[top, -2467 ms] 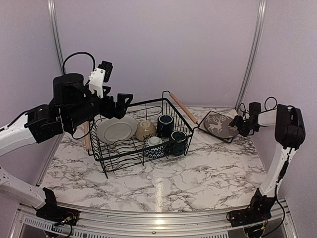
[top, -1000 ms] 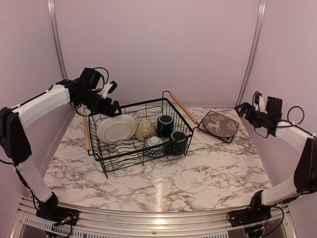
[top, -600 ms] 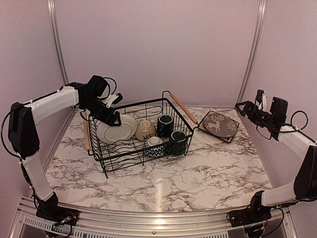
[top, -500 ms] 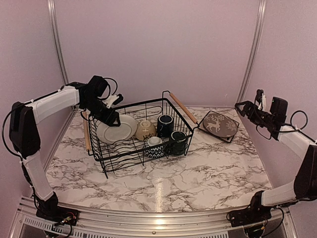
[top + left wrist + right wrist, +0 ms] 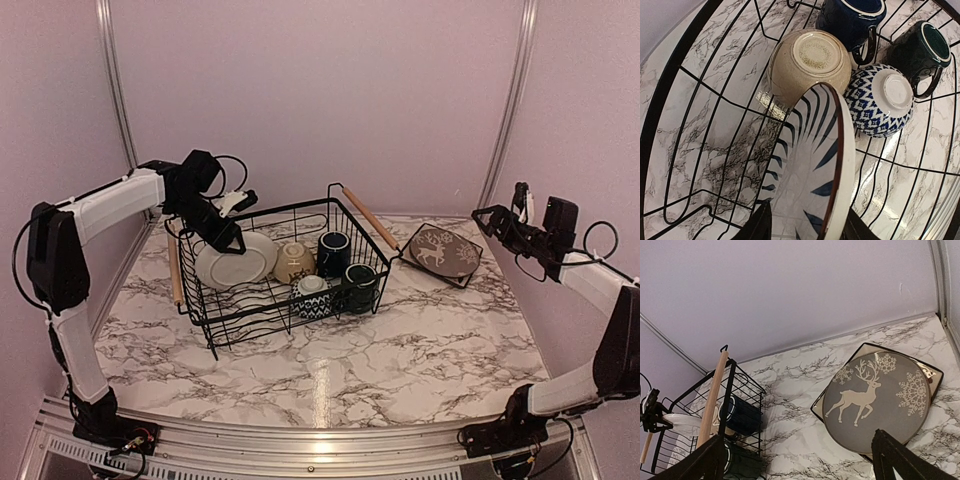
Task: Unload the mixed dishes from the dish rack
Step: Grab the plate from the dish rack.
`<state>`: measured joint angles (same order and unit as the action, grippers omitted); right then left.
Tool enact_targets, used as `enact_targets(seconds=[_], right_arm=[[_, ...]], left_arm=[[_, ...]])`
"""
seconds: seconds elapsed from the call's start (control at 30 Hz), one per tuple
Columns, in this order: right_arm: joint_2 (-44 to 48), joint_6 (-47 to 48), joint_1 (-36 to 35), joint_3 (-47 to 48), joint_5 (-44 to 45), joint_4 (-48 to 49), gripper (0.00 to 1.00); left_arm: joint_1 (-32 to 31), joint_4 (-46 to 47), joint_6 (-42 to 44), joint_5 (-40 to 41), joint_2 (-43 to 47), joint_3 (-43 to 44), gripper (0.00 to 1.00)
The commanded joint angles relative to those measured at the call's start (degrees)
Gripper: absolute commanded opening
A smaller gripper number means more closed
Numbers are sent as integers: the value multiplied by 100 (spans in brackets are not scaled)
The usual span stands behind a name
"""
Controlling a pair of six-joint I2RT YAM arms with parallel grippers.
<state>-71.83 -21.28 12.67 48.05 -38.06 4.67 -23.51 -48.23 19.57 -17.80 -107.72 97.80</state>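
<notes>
The black wire dish rack (image 5: 290,208) holds a striped plate (image 5: 237,262) on edge, a cream bowl (image 5: 294,262), a blue patterned bowl (image 5: 312,295), a navy mug and a dark green mug. My left gripper (image 5: 228,240) reaches into the rack's back left corner. In the left wrist view it (image 5: 807,232) straddles the top rim of the striped plate (image 5: 815,165), one finger at the back and the other a little off the front face. My right gripper (image 5: 490,215) hangs open and empty in the air beyond the grey reindeer plate (image 5: 438,250).
The reindeer plate (image 5: 875,400) lies on a square dark plate (image 5: 935,372) on the marble table right of the rack. Wooden handles (image 5: 370,217) (image 5: 176,270) run along the rack's two ends. Walls stand close behind and at both sides.
My left arm has swung down from above the rack's left end and set its jaws over the striped plate. My right arm has drawn back from the reindeer plate toward the right wall.
</notes>
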Motion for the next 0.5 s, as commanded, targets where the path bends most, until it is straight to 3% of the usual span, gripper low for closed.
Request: enact_targets(seconds=[0.0, 0.47], right_arm=[[-16, -31, 8, 145, -70, 61, 98], [-41, -97, -8, 71, -104, 147, 98]], left_arm=[[76, -519, 333, -422, -256, 304, 43], [95, -840, 520, -720, -228, 685, 16]])
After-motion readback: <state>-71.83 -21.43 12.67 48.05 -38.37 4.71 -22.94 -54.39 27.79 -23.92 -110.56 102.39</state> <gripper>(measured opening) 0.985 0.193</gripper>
